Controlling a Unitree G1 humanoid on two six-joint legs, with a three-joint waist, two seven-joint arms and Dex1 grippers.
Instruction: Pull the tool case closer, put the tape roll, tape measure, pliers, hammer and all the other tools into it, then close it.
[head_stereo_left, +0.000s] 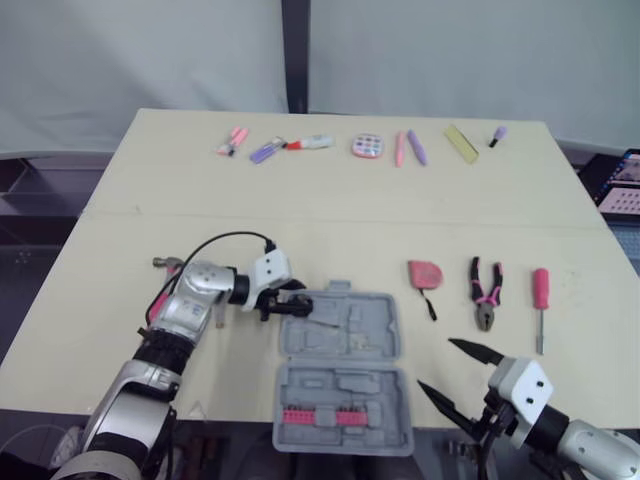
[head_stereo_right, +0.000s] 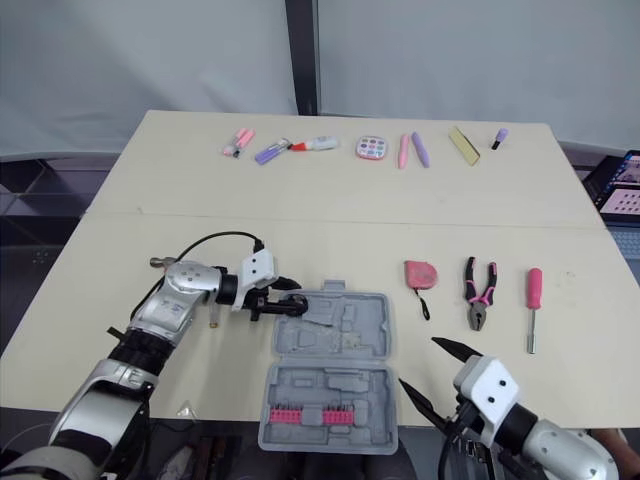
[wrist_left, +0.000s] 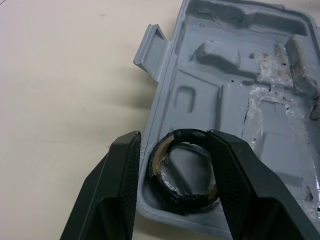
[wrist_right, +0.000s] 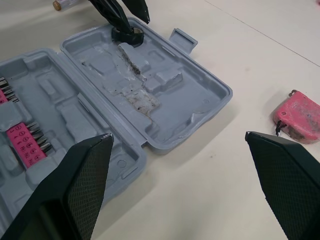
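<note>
right gripper (head_stereo_left: 434, 362): nearest me, just right of the tool case (head_stereo_left: 378, 332); fingers spread wide, released, holding nothing
tool case: lying open on the table (head_stereo_left: 330, 215), grey, two halves flat, one toward me, one away
bit strip (head_stereo_left: 322, 416): pink, sits in the case's near half
left gripper (head_stereo_left: 297, 298): at the far-left corner of the case's far half; I read it as part shut. One finger is outside the case wall and the other inside against the tape roll (wrist_left: 184, 171), so the roll isn't pinched
tape roll: black, lying in that far-left corner pocket, inside the case
hammer (head_stereo_left: 165, 264): left of the case, mostly hidden behind my left arm; I see the head and part of the pink handle only
tape measure (head_stereo_left: 425, 274): pink, right of the case's far half, on the table, apart from the case
pliers (head_stereo_left: 487, 293): pink handles, further right of the case than the tape measure
screwdriver (head_stereo_left: 540, 300): pink handle, rightmost from the case
small items (head_stereo_left: 368, 146): row of pens, markers and a round palette, well beyond the case at the table's far edge
</note>
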